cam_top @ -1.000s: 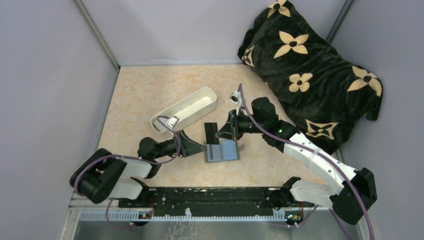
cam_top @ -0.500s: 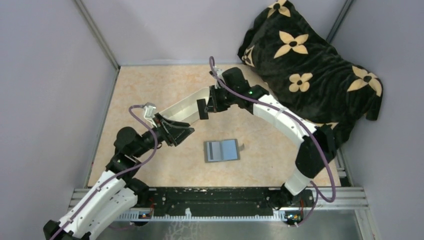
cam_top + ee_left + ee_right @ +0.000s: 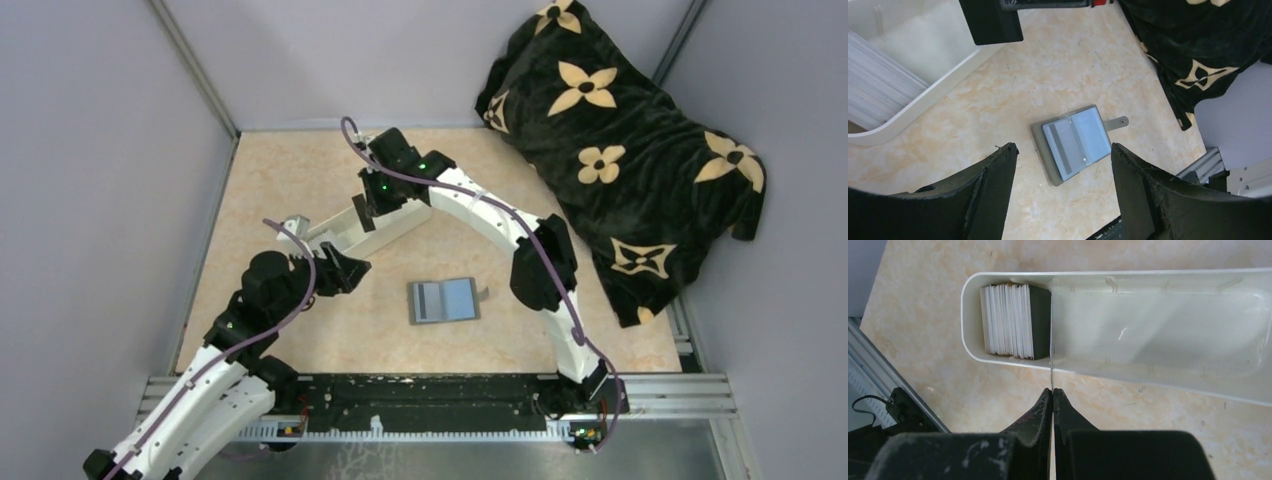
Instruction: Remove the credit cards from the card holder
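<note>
Moving card (image 3: 992, 22) fr. wallet (image 3: 443, 300) to tray (image 3: 1158, 320).

Counter (image 3: 290, 180) mottled peach-beige, marble-like. Card holder (image 3: 443, 300) grey outside, pale blue-grey pockets inside, one darker grey stripe down the left pocket. Tray (image 3: 1168, 377) plain white; the credit cards (image 3: 1007, 320) stacked in it show white edges with a black one at the end, and a separate black card (image 3: 990, 22) is matt, unpatterned. Blanket (image 3: 620, 130) black plush with cream four-petal flowers, dark-centred; arms (image 3: 200, 400) white with black joints and purple cables (image 3: 346, 135), left pincer (image 3: 1063, 150) black, right pincer (image 3: 1053, 391) black with pale scuffs.
</note>
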Robot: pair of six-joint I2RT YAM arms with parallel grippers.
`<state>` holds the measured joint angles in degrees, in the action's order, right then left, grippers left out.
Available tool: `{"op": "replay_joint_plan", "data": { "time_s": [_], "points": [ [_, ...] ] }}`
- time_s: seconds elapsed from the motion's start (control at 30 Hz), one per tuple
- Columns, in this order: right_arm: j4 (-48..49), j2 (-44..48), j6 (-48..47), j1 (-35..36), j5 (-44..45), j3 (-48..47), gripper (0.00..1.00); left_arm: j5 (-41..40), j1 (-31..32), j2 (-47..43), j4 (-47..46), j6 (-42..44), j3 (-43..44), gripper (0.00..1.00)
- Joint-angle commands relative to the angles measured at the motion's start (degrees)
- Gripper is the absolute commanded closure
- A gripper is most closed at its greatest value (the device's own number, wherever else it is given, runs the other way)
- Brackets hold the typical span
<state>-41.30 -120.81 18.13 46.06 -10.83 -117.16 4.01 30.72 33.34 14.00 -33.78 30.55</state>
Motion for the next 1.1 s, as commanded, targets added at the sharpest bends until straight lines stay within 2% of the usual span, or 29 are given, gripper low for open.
{"op": "replay_joint_plan", "data": {
  "time_s": [0.0, 0.2, 0.5, 1.07],
  "points": [
    [-1.09, -4.04, -1.28, 1.65, 2.56, -7.6, 1.0, -5.72, -0.28, -4.57, 4.54, 1.34, 3.55, 0.25],
    [0.71, -8.04, -3.1, 2.44, 4.39, -8.7, 1.0, -8.9, -0.36, -7.85, 8.54, 1.76, 5.37, 0.25],
    [5.19, -8.97, -4.82, 2.55, 5.31, -6.46, 1.0, -8.76, -0.29, -7.8, 8.1, 1.94, 4.66, 0.25],
    [-0.51, -7.29, -10.13, 2.61, 6.0, -2.24, 1.0, -8.89, -0.31, -7.15, 6.68, 2.32, 3.26, 0.25]
  ]
}}
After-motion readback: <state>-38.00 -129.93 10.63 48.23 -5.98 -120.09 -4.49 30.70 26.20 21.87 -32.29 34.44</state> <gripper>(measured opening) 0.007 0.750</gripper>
